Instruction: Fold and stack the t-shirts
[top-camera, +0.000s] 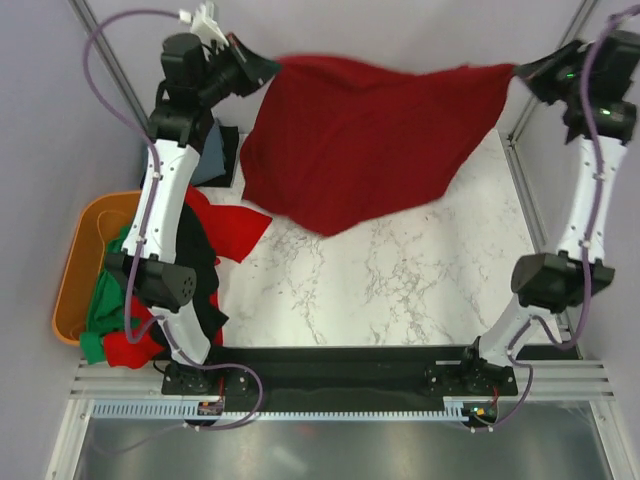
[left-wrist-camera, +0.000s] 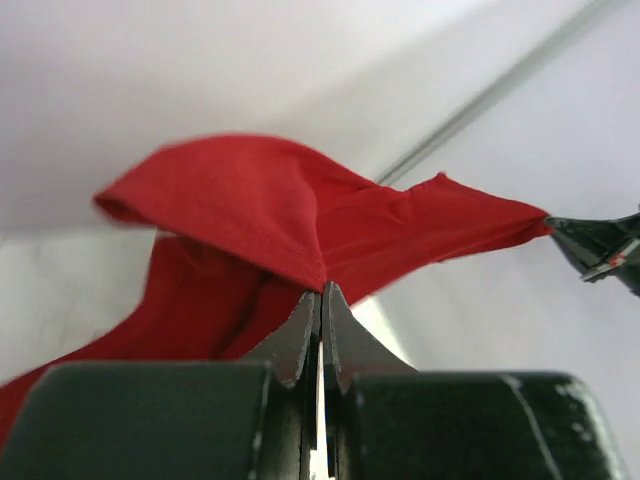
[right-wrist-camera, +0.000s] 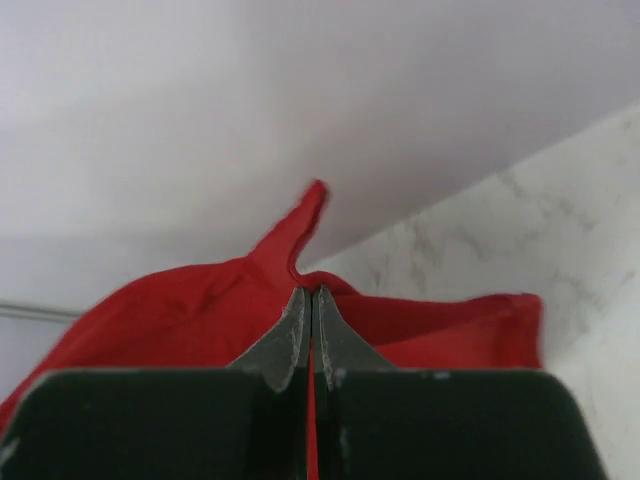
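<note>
One dark red shirt (top-camera: 370, 140) hung stretched between two arms above a white marbled table (top-camera: 400, 300).
From above, the soft, creased cloth was held by its top edge, which ran left to right along the far side of the table, and the rest sagged to a blunt point toward the table's middle. One orange plastic tub (top-camera: 72, 270) sat at the left, with a heap of bright red, green and black shirts (top-camera: 100, 310) spilling over its rim. In the left wrist view, the left jaws were clenched on a stitched fold of the shirt (left-wrist-camera: 250, 210), the cloth drawn taut across to the right jaws. In the right wrist view, the right jaws were clamped on the shirt's (right-wrist-camera: 200, 310) edge, a small peak of cloth standing above them.
</note>
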